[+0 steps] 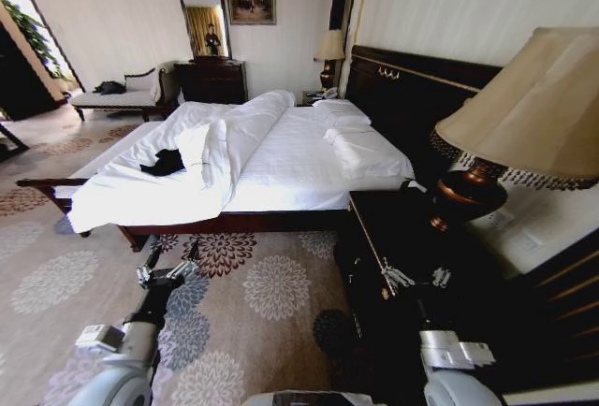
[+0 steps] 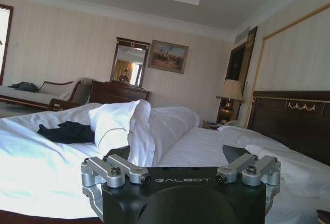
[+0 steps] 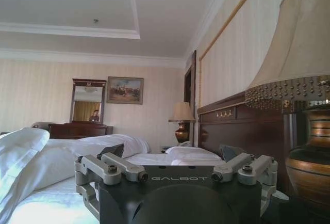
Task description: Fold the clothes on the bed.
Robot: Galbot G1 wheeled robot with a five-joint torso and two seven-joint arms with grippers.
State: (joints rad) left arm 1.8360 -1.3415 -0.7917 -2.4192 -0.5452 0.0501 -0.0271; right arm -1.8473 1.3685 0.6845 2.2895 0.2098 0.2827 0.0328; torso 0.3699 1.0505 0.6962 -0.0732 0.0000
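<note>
black t-shirt (image 1: 168,162) crumpled on the white duvet (image 1: 150,195), on the foot half of the bed (image 1: 281,158) and around the middle of its width. bunched into a dark heap, lettering not readable, collar and hem not distinguishable, so no telling which way it points. long axis, as far as judged from the head view, roughly along the bed's length, a thin dark tail reaching toward the foot-end corner. just beside it, on the headboard side, a thick turned-back fold of duvet (image 1: 201,149).

left pincer (image 1: 168,270) low over the flowered carpet (image 1: 234,294), short of the bed's wooden frame, released, fingers spread. seen in the left wrist view as left pincer (image 2: 180,170) with the shirt (image 2: 64,131) ahead and off to one side across the mattress, well apart, nothing between the fingers.

right pincer (image 1: 412,277) over the dark nightstand (image 1: 402,247), close to the lamp's base, well apart from the shirt and with most of the bed in between. also released, per the right wrist view (image 3: 175,170), fingers wide and holding nothing.

left arm clearly the nearer one. shirt lies forward of the left pincer and slightly away from the lamp, beyond the frame and the hanging duvet edge. judged: folding not begun; approach to the bed likely needed first, since neither pincer is near the cloth.
</note>
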